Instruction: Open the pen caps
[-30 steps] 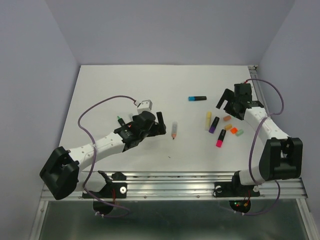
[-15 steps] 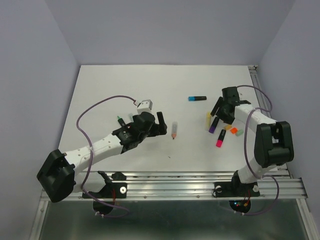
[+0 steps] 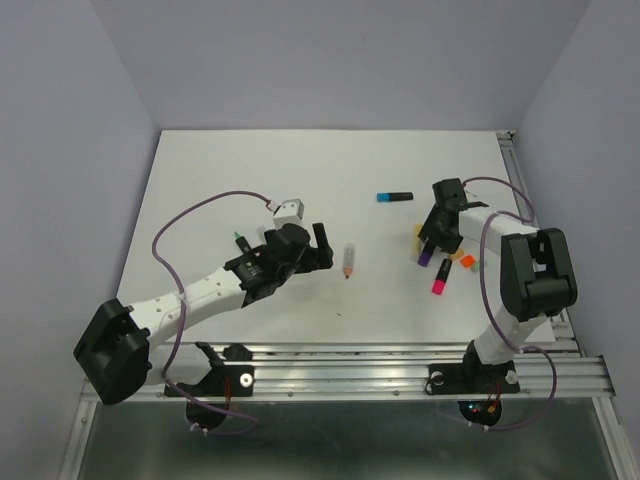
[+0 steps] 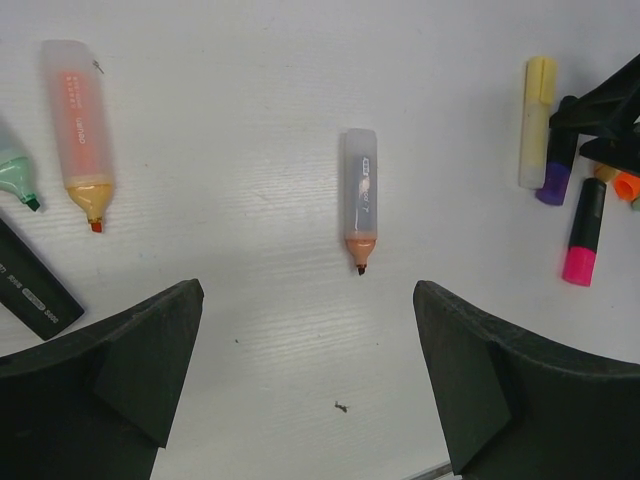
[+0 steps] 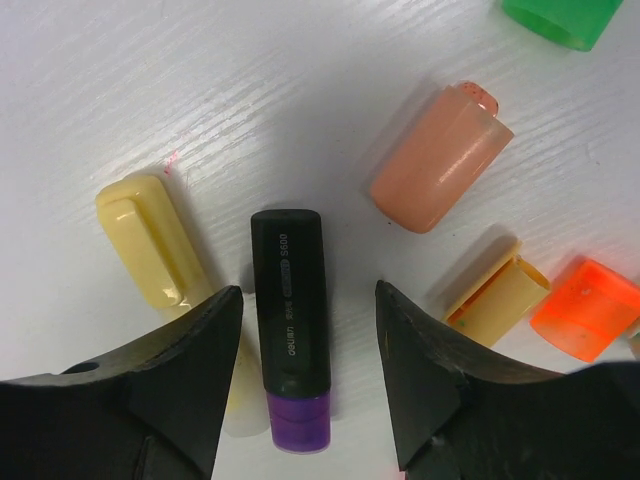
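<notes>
In the right wrist view, a black highlighter (image 5: 289, 300) with a purple pen cap (image 5: 300, 422) lies flat between the fingers of my right gripper (image 5: 310, 335). The jaws stand apart on either side of it, with a gap showing on the right. From above, that gripper (image 3: 432, 232) is low over the cluster of pens. A pale yellow capped highlighter (image 5: 150, 250) lies just to the left. A pink-capped pen (image 3: 441, 276) and a blue-capped pen (image 3: 394, 197) lie nearby. My left gripper (image 4: 305, 350) is open over bare table.
Loose caps lie beside the right fingers: peach (image 5: 440, 160), yellow (image 5: 495, 295), orange (image 5: 585, 310), green (image 5: 560, 15). Uncapped pens lie ahead of the left gripper: a peach-tipped one (image 4: 360, 200) and an orange-tipped one (image 4: 80, 130). A black pen body (image 4: 30, 285) lies at the left.
My right arm swung left and down from the table's right edge onto the purple-capped highlighter, and its jaws narrowed around it. The left arm barely moved.
</notes>
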Controlling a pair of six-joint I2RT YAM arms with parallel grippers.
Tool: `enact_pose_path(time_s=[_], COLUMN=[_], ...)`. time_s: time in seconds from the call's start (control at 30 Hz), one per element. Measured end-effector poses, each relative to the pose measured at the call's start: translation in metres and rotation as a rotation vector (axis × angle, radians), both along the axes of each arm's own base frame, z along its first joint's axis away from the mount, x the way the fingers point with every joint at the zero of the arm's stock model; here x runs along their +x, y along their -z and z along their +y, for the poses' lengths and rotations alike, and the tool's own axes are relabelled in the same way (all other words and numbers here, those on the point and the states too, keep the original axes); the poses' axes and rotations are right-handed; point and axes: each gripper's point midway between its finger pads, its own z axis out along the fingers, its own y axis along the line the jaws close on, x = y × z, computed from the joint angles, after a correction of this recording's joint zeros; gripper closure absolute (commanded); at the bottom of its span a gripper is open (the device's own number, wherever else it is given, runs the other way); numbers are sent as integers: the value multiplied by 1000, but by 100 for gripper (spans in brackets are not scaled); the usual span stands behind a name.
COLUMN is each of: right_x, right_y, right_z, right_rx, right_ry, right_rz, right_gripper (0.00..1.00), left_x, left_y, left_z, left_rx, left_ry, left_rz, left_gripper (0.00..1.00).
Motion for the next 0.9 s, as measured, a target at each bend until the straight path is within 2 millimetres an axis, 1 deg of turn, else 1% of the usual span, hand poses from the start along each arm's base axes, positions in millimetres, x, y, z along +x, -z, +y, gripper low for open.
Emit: enact_pose_path(time_s=[0.13,0.17,0.27,0.37,0.43,0.53,0.57,0.63,0.67,0.77,0.9], right_x=[0,1,2,6,9,14,16,17,19,19,12], right_y=[2,2,3,3,3,3,3,3,2,2,1], right_z=[-2,-3,-5,-3,-3,-1,0,1,2,2,3], right_rx=[-34,-43,-79,-103,-116,-121,-120,-115,-114,-110,-97], right_ry=[8,8,13,13,16,22,23,26,28,30,27], right_rz=[-2,-2,-3,-9,-14,-31,-38,-45,-52,-62,-68], right_gripper=[43,46,48,49,52,58,63,67,73,83,87], left_x=[0,0,1,1,1,0,1,1,0,0,-2], left_y=[0,0,0,1,2,2,3,3,4,5,4], left_z=[0,0,1,2,3,5,5,6,7,7,8], left_rx=[1,1,0,4,9,15,17,21,23,28,28], left_ry=[-2,-2,-6,-14,-17,-21,-23,-26,-26,-26,-24], left_rz=[-1,-1,-1,0,3,4,4,5,7,11,12], left_gripper=[1,1,1,1,1,1,1,1,1,1,1])
